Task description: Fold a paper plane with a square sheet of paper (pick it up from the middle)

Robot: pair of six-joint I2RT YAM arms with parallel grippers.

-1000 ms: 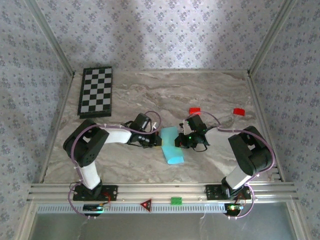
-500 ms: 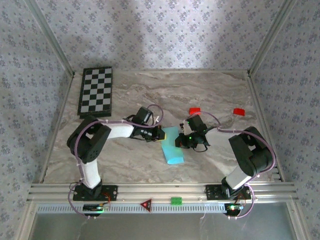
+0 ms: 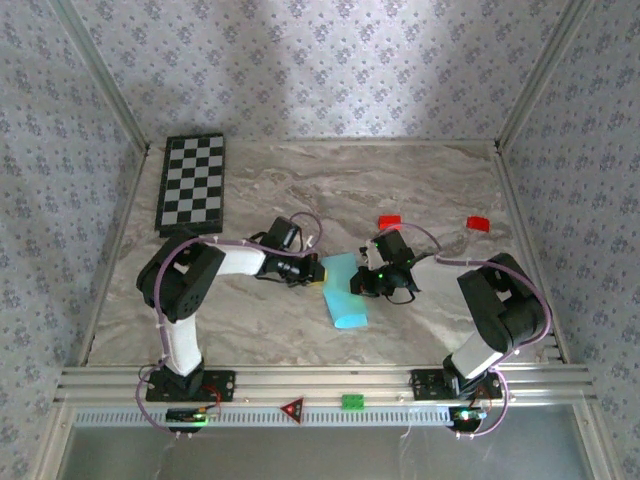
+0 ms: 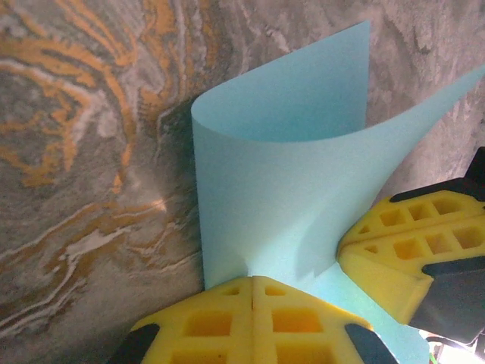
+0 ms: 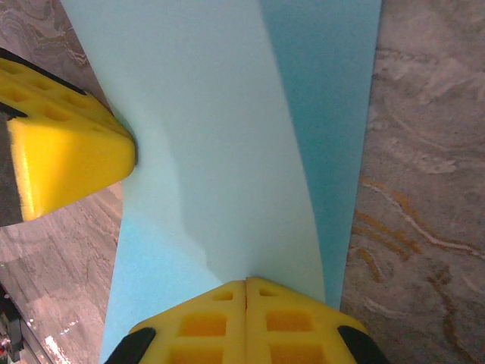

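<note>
The sheet of paper (image 3: 346, 300) is light cyan-blue and lies mid-table as a long strip, bent over on itself rather than shaped like a paper plane. My left gripper (image 3: 318, 271) is shut on its left edge. In the left wrist view the yellow jaws (image 4: 252, 279) meet on the paper (image 4: 280, 152), which curls upward from them. My right gripper (image 3: 360, 283) is shut on the opposite edge. In the right wrist view its tips (image 5: 246, 282) pinch the paper (image 5: 220, 144), and the other gripper's yellow fingers (image 5: 68, 159) touch the sheet at left.
A black-and-white chessboard (image 3: 192, 183) lies at the back left. Two small red blocks (image 3: 389, 221) (image 3: 478, 223) sit behind the right arm. A green block (image 3: 352, 402) and a red triangle (image 3: 291, 408) rest on the front rail. Patterned walls enclose the table.
My left gripper has shifted slightly back along the paper's left edge, with its wrist swinging round. The right arm has stayed put, and both grippers stay shut.
</note>
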